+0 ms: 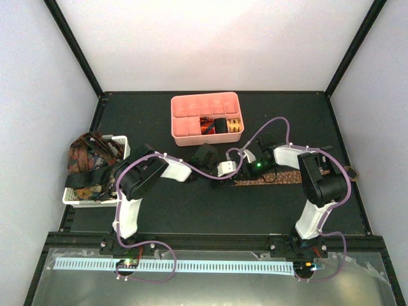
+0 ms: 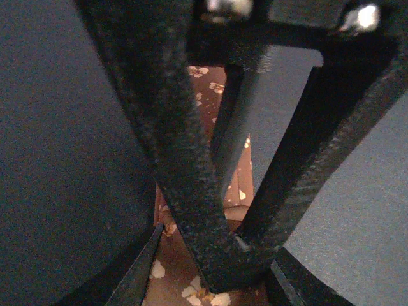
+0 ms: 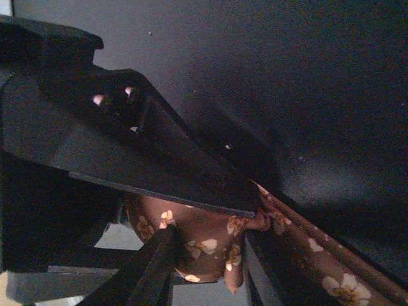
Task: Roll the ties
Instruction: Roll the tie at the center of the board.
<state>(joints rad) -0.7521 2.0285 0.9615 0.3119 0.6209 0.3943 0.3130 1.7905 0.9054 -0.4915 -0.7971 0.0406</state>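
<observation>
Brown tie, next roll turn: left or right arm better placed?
Right, probably. The right gripper is closed on the bunched end of the brown tie, with the flat length running away from it. The left gripper sits over the flat strip beside it, better suited to pinning the fabric.

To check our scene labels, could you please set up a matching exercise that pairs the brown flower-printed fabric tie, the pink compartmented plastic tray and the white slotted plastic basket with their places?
Things:
1. brown flower-printed fabric tie
2. pink compartmented plastic tray
3. white slotted plastic basket

Places:
a. far left, holding a heap of ties
b. far middle
c. lying flat, right of centre

Pairs: 1-c; 2-b; 3-a
</observation>
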